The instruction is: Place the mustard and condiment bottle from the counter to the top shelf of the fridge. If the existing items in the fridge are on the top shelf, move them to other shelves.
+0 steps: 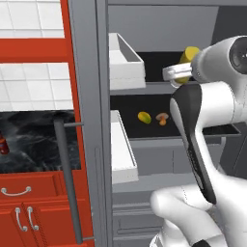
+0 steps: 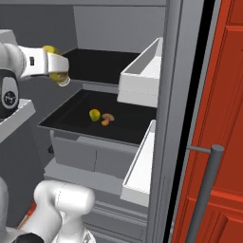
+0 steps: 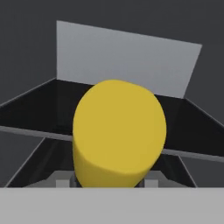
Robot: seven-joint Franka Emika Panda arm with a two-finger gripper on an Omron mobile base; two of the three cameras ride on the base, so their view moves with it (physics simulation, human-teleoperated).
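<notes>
Mustard, in its tall slim yellow squeeze bottle (image 3: 119, 133), is up in the air at the mouth of the tall grey fridge (image 1: 89, 96), carried by the claw (image 1: 185, 72), whose jaws are partly closed around the bottle's body at about the height of the black top shelf (image 2: 102, 66). Going left to right from where I stand behind the arm's left side: far left, the small dark red condiment bottle (image 1: 3, 144) waits on the black marble tabletop (image 1: 34, 140) above the red cabinets; then comes the long grey bar handle (image 1: 67, 178) of the open door and its white door bins (image 1: 126, 60); then the shelves, with the small yellow-green oval fruit (image 1: 144, 117) and the small orange-tan mushroom-shaped piece (image 1: 162, 117) lying close together on the shelf below the top one. To my mind the risks are these: the bottle lies tilted along the claw, so if let go before its base meets the shelf it could topple or roll out; and a low approach could knock its end against the shelf's front edge.
</notes>
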